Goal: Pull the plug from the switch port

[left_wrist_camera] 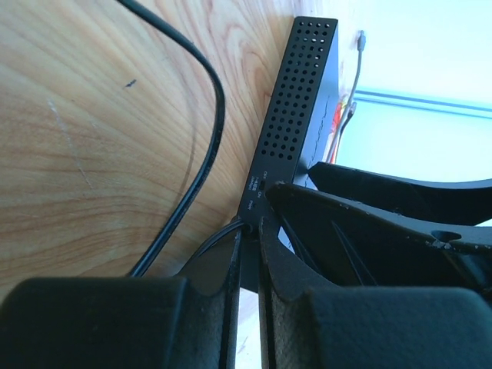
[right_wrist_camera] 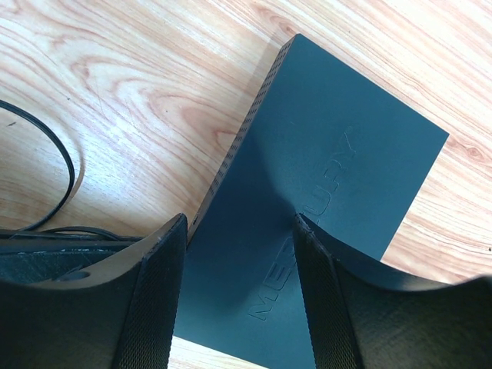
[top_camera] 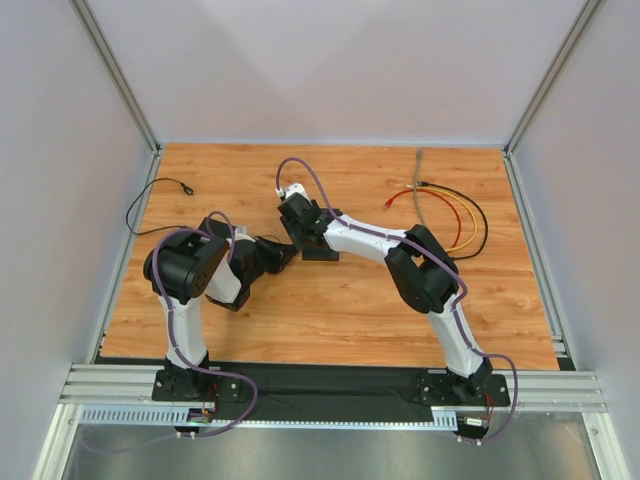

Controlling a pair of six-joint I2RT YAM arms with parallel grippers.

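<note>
Two low pincers [left_wrist_camera: 246,231] [right_wrist_camera: 240,223] at plug [left_wrist_camera: 233,233], switch [right_wrist_camera: 330,177]

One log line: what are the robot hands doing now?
left gripper shut on plug | right gripper open over switch | plug not out

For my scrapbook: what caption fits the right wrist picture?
Right tool, open, over the black switch on the wooden table.

A: What bounds the wooden tabletop [top_camera: 330,320]?
B: Pale, plain walls [top_camera: 330,70] stand behind it and at both sides. Aluminium posts [top_camera: 117,80] rise from its far corners.
A: And along its near edge?
B: An aluminium rail [top_camera: 110,385] with a black strip [top_camera: 330,380] at its middle. Lighting is even, with soft shadows on the wood.
</note>
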